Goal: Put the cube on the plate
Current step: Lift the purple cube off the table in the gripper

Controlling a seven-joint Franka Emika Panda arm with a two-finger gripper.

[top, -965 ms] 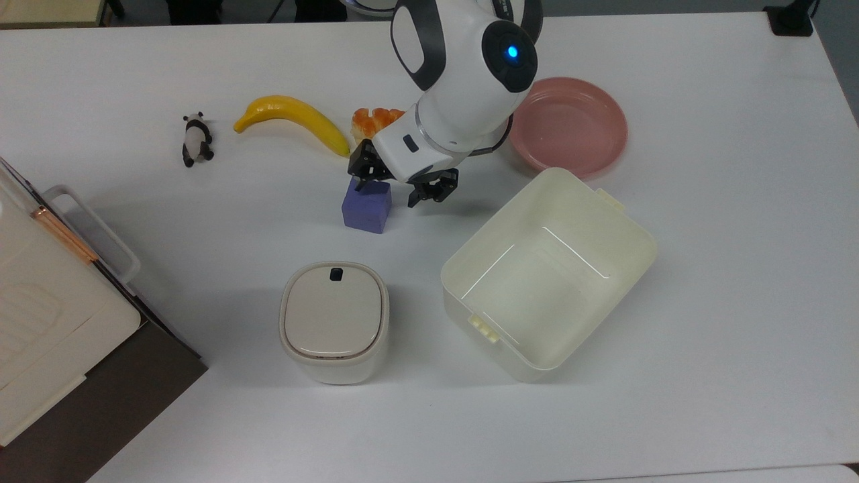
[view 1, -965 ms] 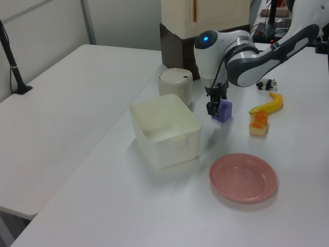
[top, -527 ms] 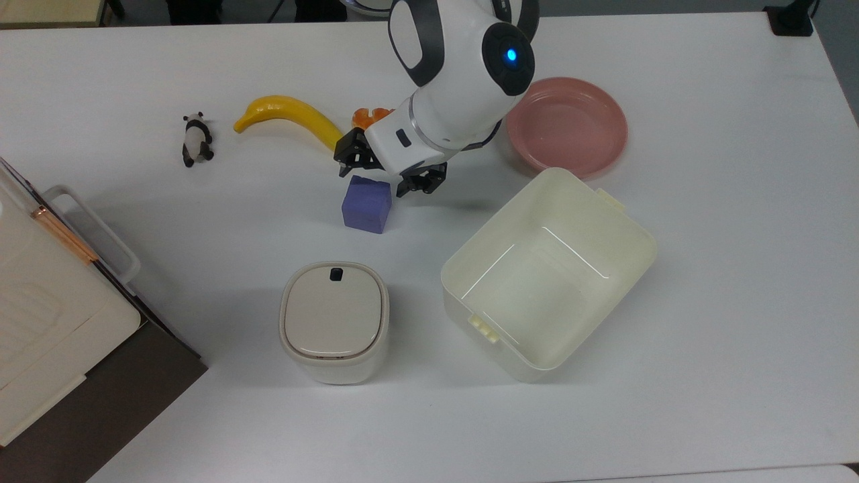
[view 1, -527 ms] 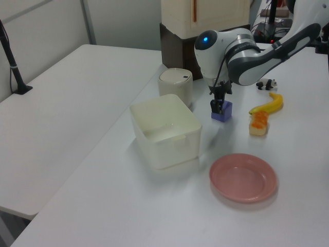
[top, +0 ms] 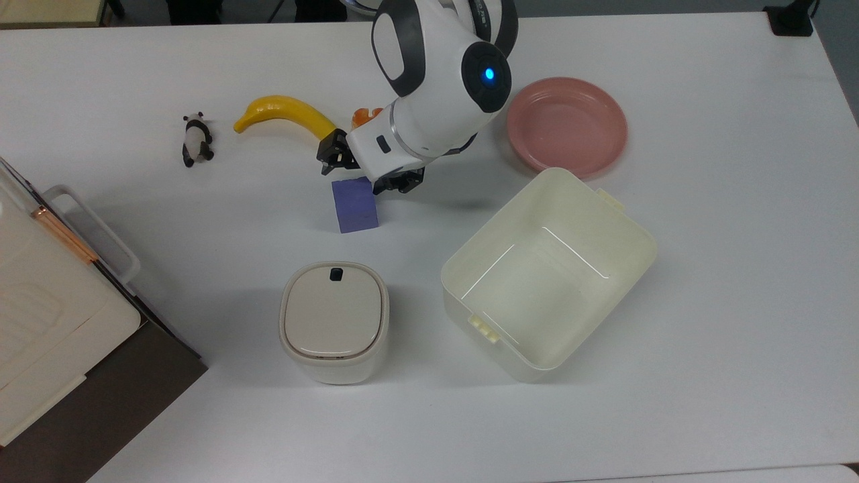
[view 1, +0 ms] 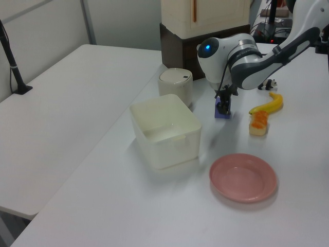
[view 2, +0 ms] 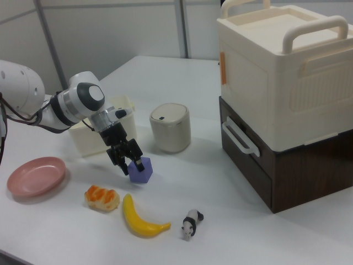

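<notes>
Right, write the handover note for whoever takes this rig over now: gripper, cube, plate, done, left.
Gripper: open, down at the cube, fingers straddling its upper edge, nothing lifted.
Cube: on the table, tilted, between the banana and the lidded bin in the top view.
Plate: empty, at the top view's right, behind the open tub.
Done: gripper brought to the cube.
Left: close on the cube, lift it, carry it to the plate, set it down, release.
</notes>
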